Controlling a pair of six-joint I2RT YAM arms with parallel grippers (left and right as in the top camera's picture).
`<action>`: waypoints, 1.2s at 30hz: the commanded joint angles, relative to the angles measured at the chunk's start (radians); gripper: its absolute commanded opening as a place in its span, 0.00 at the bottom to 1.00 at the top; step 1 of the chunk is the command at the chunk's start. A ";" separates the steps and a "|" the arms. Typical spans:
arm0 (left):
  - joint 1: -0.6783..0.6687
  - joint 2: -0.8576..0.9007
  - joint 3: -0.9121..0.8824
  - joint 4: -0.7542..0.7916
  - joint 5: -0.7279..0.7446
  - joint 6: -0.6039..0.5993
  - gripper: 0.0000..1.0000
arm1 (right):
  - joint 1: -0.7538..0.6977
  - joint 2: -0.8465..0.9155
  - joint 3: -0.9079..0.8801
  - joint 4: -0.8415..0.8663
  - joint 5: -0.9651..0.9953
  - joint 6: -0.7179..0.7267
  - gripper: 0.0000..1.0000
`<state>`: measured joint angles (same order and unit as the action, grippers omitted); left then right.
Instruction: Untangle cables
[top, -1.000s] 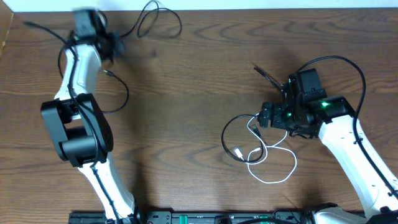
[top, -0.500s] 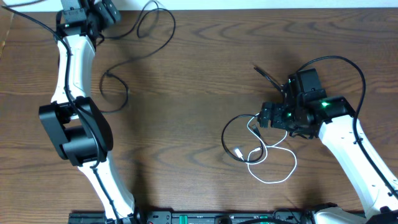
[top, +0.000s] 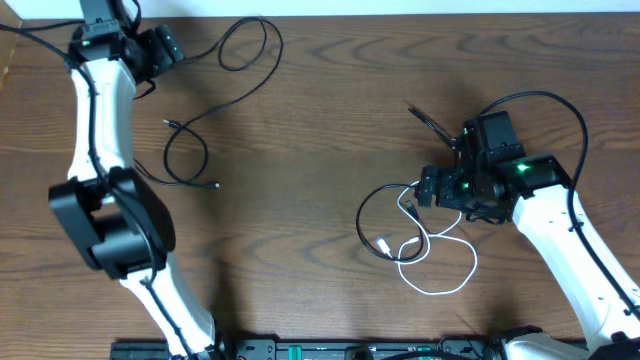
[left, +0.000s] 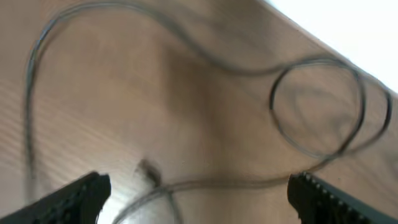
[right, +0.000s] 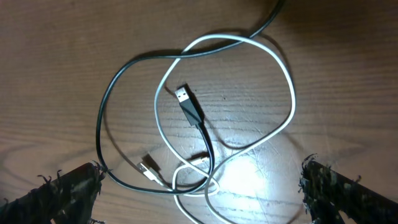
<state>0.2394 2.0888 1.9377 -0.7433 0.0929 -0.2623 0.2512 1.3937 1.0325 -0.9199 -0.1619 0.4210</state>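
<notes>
The table (top: 300, 150) is dark brown wood with wavy lines in it. A white strip (top: 400, 6) runs along its far edge. No more of the room shows.

The left jaws are spread wide with nothing in them. One black cable (top: 256, 90) lies flat on the table, out in front of them and off to one side. The right jaws are spread wide too, and they hold nothing. A second black cable (top: 360, 215) and the white cable (top: 470, 270) lie in a heap just in front of them.

From above, the heap looks small. The right wrist view shows more: the white cable (right: 291, 93) crosses the black one (right: 99, 130), and a black plug lies in the middle of the loops. The left wrist view is blurry. It shows a round loop of cable (left: 242, 70) ahead of the jaws.
</notes>
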 joint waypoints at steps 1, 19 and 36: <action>0.014 -0.040 0.004 -0.126 -0.144 -0.115 0.96 | 0.005 -0.006 -0.001 -0.001 0.002 0.008 0.99; 0.205 -0.032 -0.355 -0.206 0.067 -0.106 0.96 | 0.005 -0.006 -0.002 0.019 0.002 0.002 0.99; 0.167 -0.030 -0.546 -0.103 0.044 -0.117 0.94 | 0.005 -0.006 -0.002 0.020 0.006 -0.019 0.99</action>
<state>0.4038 2.0476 1.4120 -0.8482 0.1585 -0.3771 0.2512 1.3937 1.0325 -0.9001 -0.1612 0.4156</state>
